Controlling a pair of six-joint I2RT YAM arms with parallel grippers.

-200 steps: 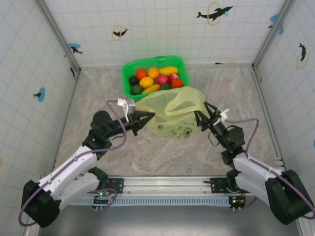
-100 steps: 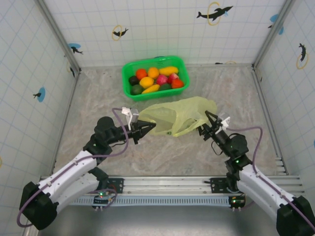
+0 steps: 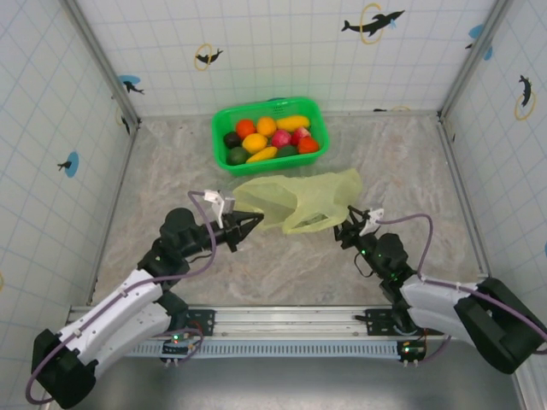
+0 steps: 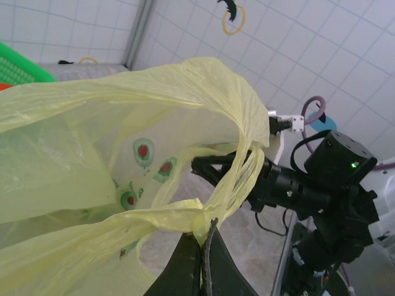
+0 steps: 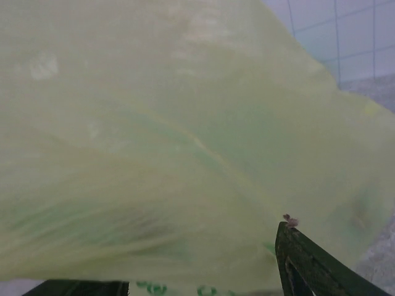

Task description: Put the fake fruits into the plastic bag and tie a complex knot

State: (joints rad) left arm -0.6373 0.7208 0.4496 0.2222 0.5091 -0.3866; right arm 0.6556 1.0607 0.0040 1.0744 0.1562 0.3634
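The plastic bag (image 3: 299, 198) hangs slack between my two grippers, just in front of the basket. It is thin yellow-green film with avocado prints. My left gripper (image 3: 249, 224) is shut on a bunched handle of the bag (image 4: 123, 142), pinched at the fingertips (image 4: 207, 229). My right gripper (image 3: 350, 225) stands at the bag's right end with its jaws apart. A strip of handle film drapes across its fingers (image 4: 213, 165). In the right wrist view the bag (image 5: 185, 123) lies across the open right gripper (image 5: 179, 256). The fake fruits (image 3: 267, 137), orange, yellow, red and dark, sit in the basket.
The bright green rigid basket (image 3: 256, 106) stands at the back centre of the marbled table, its corner also in the left wrist view (image 4: 18, 66). Tiled walls close in the left, back and right sides. The rail with the arm bases runs along the near edge.
Both grippers have drawn back toward the near edge and come closer together. The bag has come with them, away from the basket, and now sags more loosely.
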